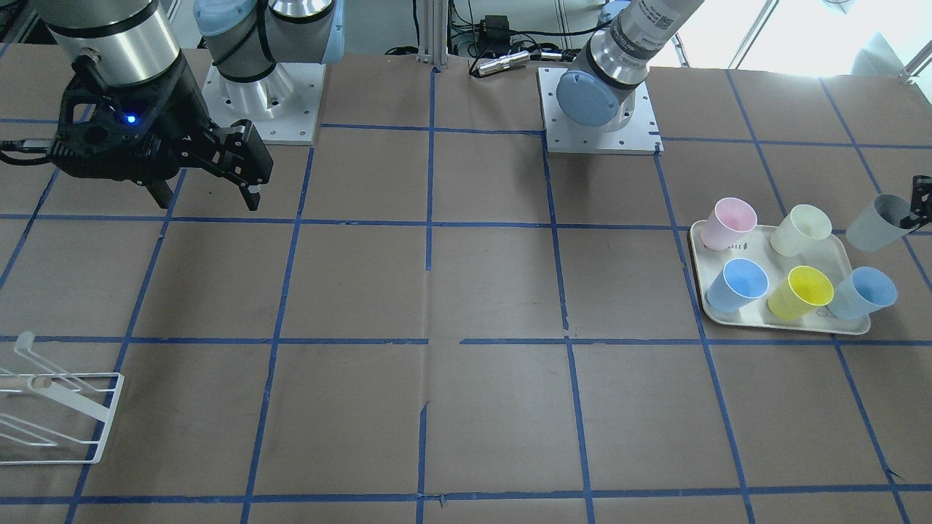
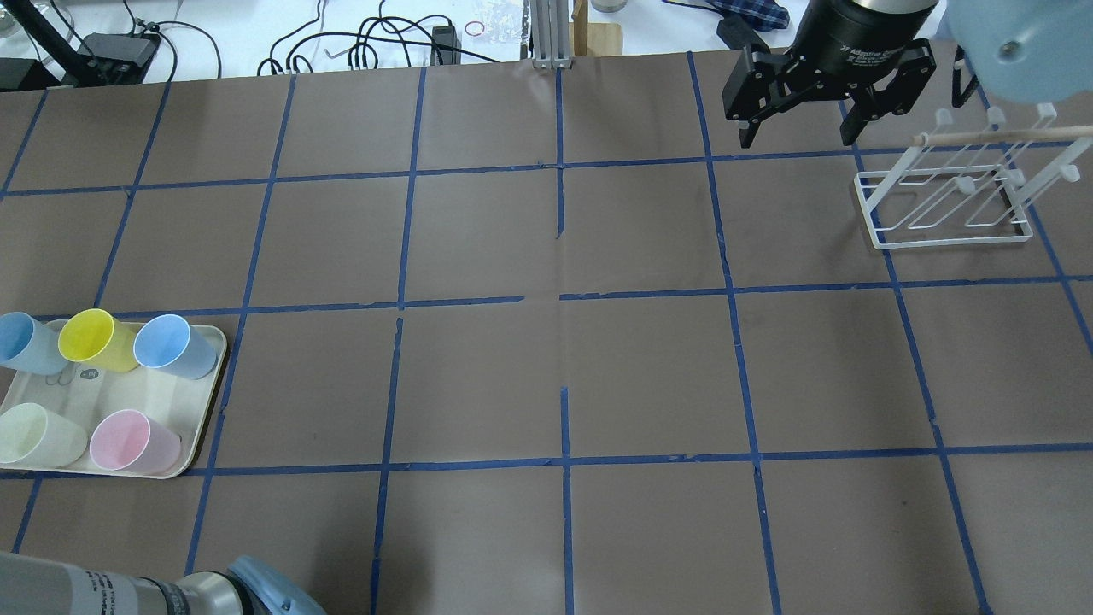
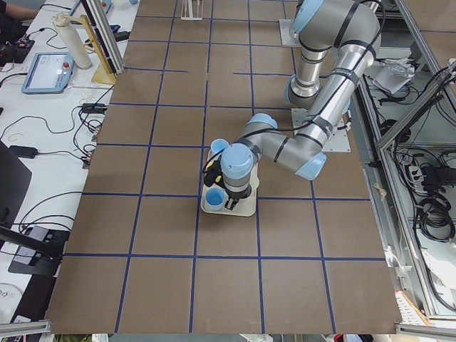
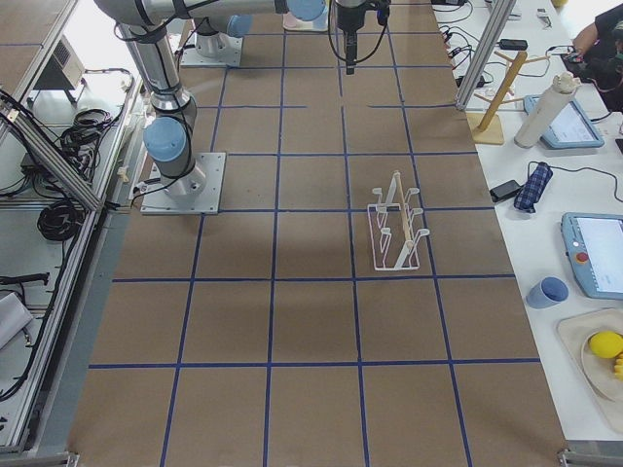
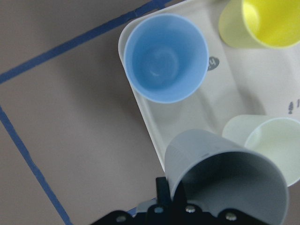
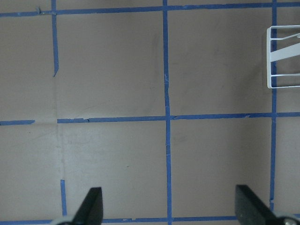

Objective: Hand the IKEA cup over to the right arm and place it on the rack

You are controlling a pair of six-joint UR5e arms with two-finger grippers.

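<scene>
The IKEA cup (image 1: 877, 223), a pale grey tumbler, is held tilted just above the far corner of the cream tray (image 1: 697, 271). My left gripper (image 1: 920, 205) is shut on the cup's rim at the front view's right edge. In the left wrist view the cup (image 5: 220, 173) fills the lower right, with one finger (image 5: 162, 188) against its wall. My right gripper (image 1: 207, 195) is open and empty, hovering high near its base; it also shows in the overhead view (image 2: 801, 137). The white wire rack (image 2: 948, 198) stands on the table to that gripper's right in the overhead view.
On the tray stand a pink cup (image 1: 728, 222), a cream cup (image 1: 801, 229), a blue cup (image 1: 739, 284), a yellow cup (image 1: 801, 291) and a light-blue cup (image 1: 863, 291). Brown paper with blue tape lines covers the table between tray and rack.
</scene>
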